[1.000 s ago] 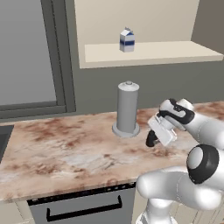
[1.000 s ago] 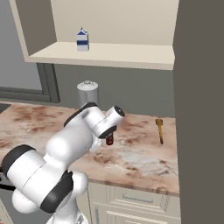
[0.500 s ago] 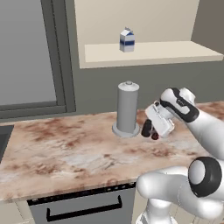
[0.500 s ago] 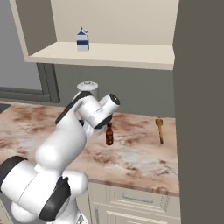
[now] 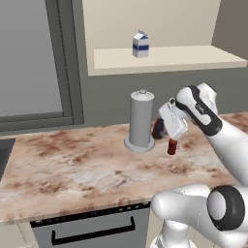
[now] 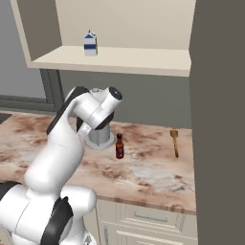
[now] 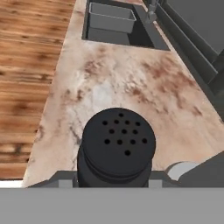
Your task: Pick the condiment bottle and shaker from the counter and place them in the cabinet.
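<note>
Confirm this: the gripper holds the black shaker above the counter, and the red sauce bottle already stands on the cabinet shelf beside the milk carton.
Wrong about the bottle. The condiment bottle stands on the counter, beside the tall grey cylinder, as the right base view shows. The rest holds: the gripper holds the shaker, and the milk carton is on the cabinet shelf.

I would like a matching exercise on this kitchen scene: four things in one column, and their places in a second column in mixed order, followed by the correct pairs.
Things:
1. shaker
2. condiment bottle
3. milk carton
4. wooden spoon

Places:
A. on the cabinet shelf
B. lying on the counter near the tall grey panel
C. held in the gripper, lifted above the counter
D. standing on the counter, beside the grey cylinder

Pairs: 1-C, 2-D, 3-A, 4-B
</note>
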Motion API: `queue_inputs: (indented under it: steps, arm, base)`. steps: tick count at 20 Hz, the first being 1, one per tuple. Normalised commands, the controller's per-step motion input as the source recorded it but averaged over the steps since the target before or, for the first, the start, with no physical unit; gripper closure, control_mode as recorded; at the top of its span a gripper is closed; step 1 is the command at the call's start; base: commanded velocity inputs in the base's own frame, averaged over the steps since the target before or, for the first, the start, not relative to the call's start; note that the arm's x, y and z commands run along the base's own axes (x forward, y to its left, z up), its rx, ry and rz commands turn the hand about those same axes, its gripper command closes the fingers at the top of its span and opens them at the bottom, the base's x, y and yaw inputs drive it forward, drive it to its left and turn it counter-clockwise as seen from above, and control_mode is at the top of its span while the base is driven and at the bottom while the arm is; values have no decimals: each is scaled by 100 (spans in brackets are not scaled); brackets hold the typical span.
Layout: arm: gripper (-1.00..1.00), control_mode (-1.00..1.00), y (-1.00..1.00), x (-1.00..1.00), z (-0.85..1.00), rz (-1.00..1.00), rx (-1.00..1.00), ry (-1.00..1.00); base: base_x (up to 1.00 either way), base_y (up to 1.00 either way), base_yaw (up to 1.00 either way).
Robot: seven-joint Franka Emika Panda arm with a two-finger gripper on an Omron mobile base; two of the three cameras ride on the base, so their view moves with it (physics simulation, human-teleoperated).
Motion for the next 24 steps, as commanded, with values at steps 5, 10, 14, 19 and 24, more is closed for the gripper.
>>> queue_inputs:
  steps: [5,10,14,19,24]
  arm:
    - [100,-100,15,-4,44,-22,0,2]
    - [100,-100,9,-6,53,-25,2,0]
    - [100,-100,0,0,70,-23,1,0]
    - [100,-100,0,-1,69,-25,0,0]
    - [100,-100,0,0,50,-29,0,2]
  base:
    - [0,0,0]
    - [0,0,0]
    - [0,0,0]
    - [0,0,0]
    - [0,0,0]
